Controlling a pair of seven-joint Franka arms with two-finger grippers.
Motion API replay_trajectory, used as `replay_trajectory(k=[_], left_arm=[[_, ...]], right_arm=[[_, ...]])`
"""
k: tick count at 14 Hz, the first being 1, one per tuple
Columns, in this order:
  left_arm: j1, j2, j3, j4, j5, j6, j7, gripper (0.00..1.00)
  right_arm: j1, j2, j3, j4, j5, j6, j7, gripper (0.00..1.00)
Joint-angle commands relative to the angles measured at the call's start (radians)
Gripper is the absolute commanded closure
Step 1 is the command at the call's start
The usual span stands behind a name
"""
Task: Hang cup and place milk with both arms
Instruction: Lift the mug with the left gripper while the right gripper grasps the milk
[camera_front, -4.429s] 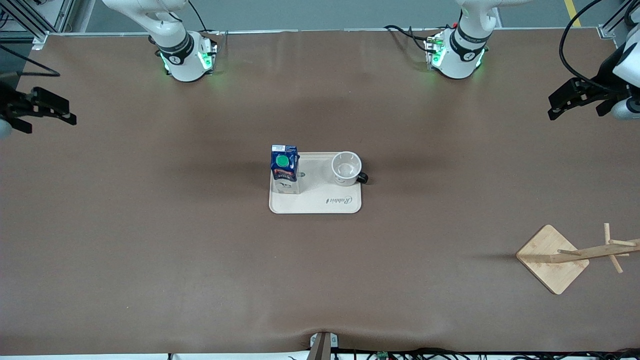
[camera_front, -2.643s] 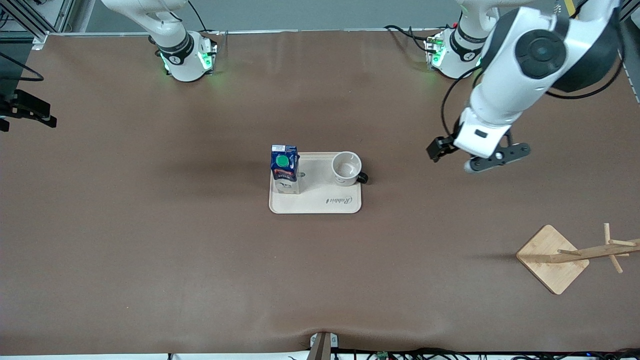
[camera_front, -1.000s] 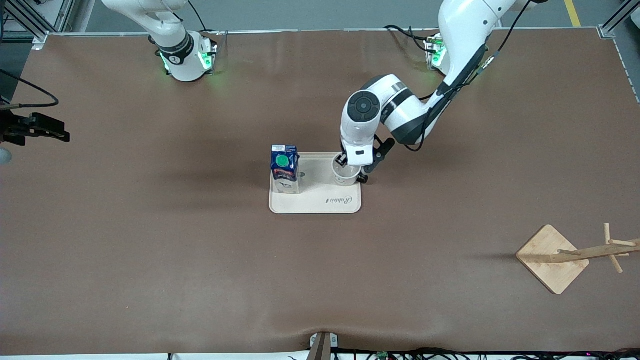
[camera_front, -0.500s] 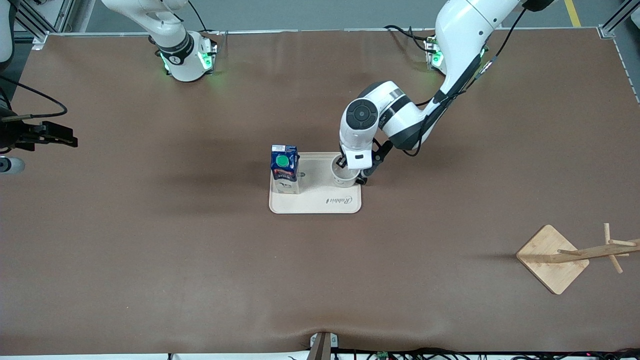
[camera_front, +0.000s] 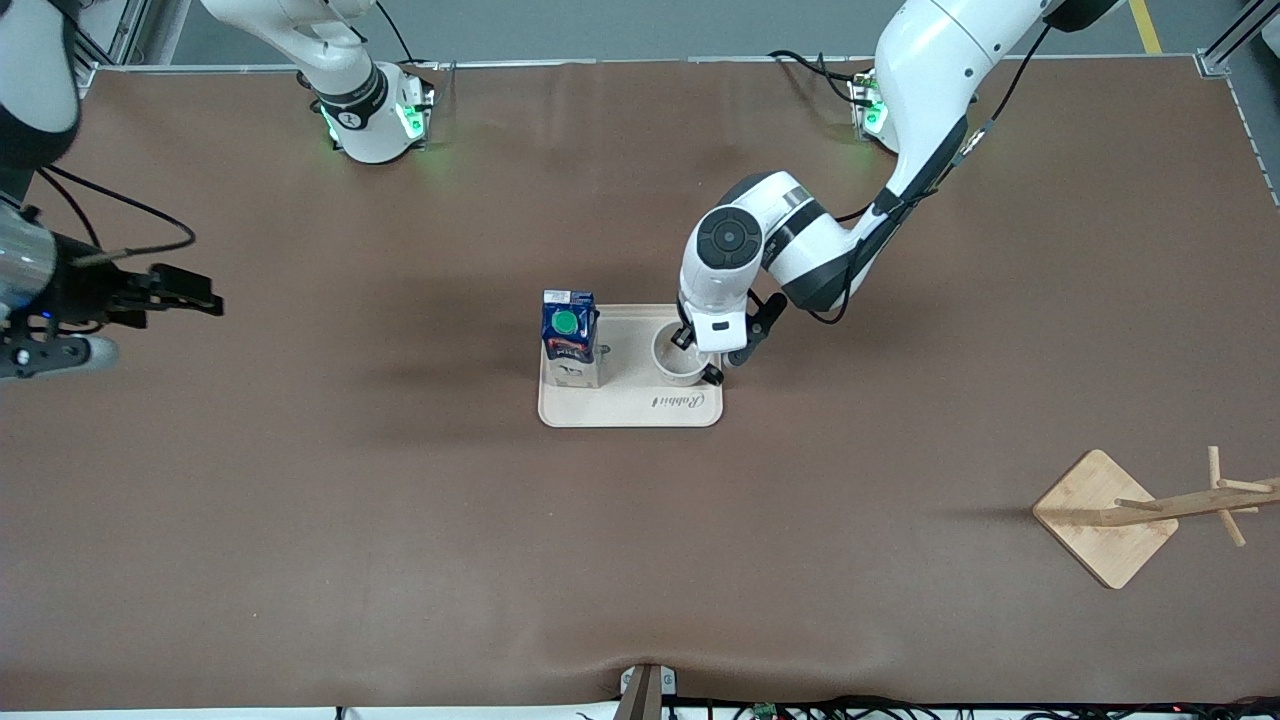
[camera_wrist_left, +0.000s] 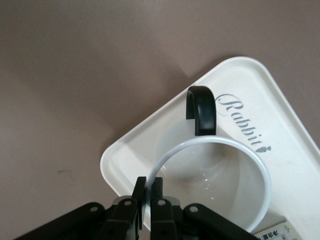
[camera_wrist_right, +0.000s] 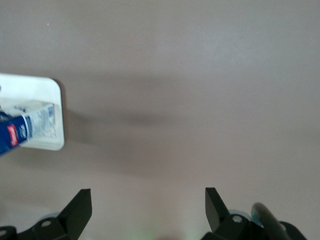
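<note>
At frame centre, the mug (camera_front: 678, 362) rim is pinched by the left gripper (camera_wrist_left: 149, 196); at the left edge, the right gripper (camera_wrist_right: 148, 206) is held spread over the bench (camera_front: 400, 520).

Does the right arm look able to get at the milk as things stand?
Probably yes. The right gripper, open, hovers over bare table toward the right arm's end, and the milk stands upright on the tray with that side unobstructed; the left gripper is pinching the cup rim.

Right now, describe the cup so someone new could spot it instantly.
Find the cream tray mid-table. The cup is on its end toward the left arm, its rim pinched by the left gripper. Unlike the blue milk carton beside it, it is white, round, open-topped, with a black handle.
</note>
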Motion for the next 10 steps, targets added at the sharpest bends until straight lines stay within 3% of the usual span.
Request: replay_trajectory(k=[1,5,10], left_arm=[[0.003,-0.026,0.000,0.013,0.039,-0.014,-0.021,1.00],[0.020,-0.103,0.001,0.041,0.039,-0.038,-0.008,1.00],[0.060,-0.121,0.001,0.223,0.044,-0.274,0.137,1.00]], right_arm=[[0.117,0.016,-0.005,0.009,0.016,-0.003,0.244,0.00],[0.203,0.022,-0.005,-0.025,0.019,0.003,0.300,0.00],[0.290,0.026,-0.005,-0.104,0.058,0.081,0.448,0.00]])
